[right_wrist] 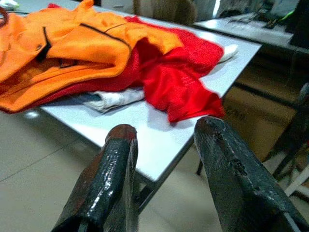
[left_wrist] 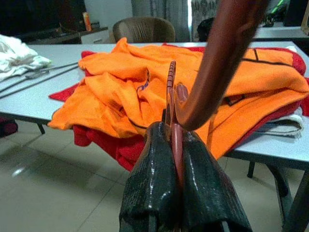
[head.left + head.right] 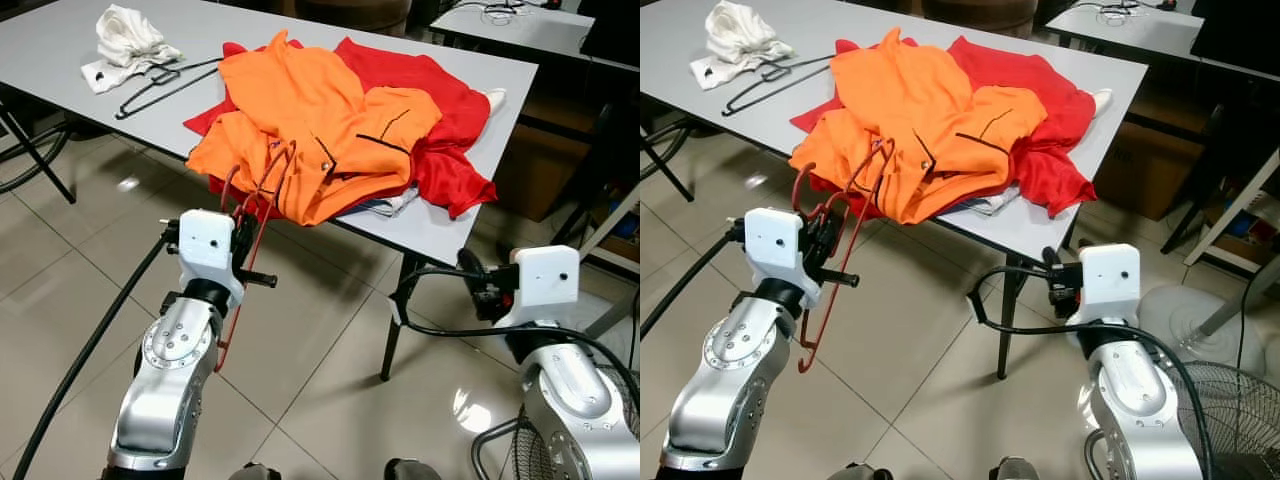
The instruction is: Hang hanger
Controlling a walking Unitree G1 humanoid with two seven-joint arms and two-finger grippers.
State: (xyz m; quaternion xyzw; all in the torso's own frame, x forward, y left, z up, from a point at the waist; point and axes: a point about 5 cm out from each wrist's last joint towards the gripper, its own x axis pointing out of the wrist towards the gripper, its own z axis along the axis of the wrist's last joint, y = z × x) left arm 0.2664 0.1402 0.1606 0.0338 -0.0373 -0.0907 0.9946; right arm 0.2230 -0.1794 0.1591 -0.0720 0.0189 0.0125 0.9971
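The left pincer (image 2: 176,159) is closed tight on a red hanger (image 3: 252,225), gripping its thin bar between both fingers (image 2: 152,188); the hanger stands roughly upright in front of the near edge of the bench (image 3: 450,235), its hook end just beside the orange garment (image 3: 310,130). The right pincer (image 1: 164,164) is held wide open and empty, level with the bench edge, facing the red garment (image 1: 178,77) and some white cloth (image 1: 113,99) tucked under the pile. A black hanger (image 3: 160,85) and a crumpled white garment (image 3: 125,45) lie at the far left of the bench, well apart from the work. No rail or hook for hanging can be made out, so the destination cannot be judged. Likely faults: the grip falls on a narrow bar, so the hanger may pivot or slip between the fingers if the arm swings quickly. The hook sits close to the orange fabric and may snag it, dragging the pile off the bench edge as the arm moves away. The cable (image 3: 90,345) trailing beside the left arm may also catch the hanger's lower end.
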